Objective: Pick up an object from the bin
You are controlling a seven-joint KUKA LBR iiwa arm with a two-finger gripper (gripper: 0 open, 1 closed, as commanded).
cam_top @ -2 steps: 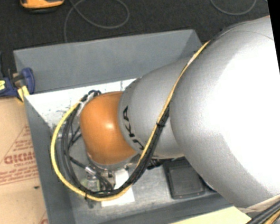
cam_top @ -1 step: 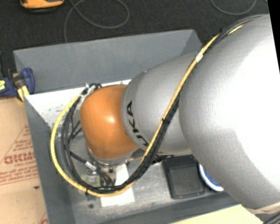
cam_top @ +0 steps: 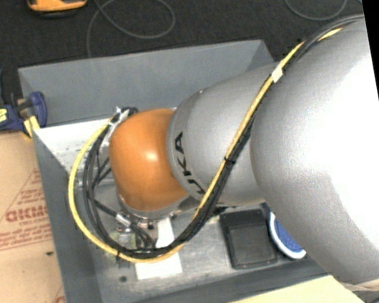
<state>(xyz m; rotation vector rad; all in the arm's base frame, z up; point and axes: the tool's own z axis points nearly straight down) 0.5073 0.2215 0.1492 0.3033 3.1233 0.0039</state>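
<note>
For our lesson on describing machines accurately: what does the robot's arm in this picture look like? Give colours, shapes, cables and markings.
The arm is built of thick, rounded silver-grey sections. Its wrist ends in a smooth orange dome cover. The section beside it carries black letters. A yellow cable runs along the arm and loops round the wrist, with thin black cables beside it.

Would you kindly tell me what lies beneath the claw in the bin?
A flat white piece shows beneath the claw; the arm covers the bin floor behind it.
</note>
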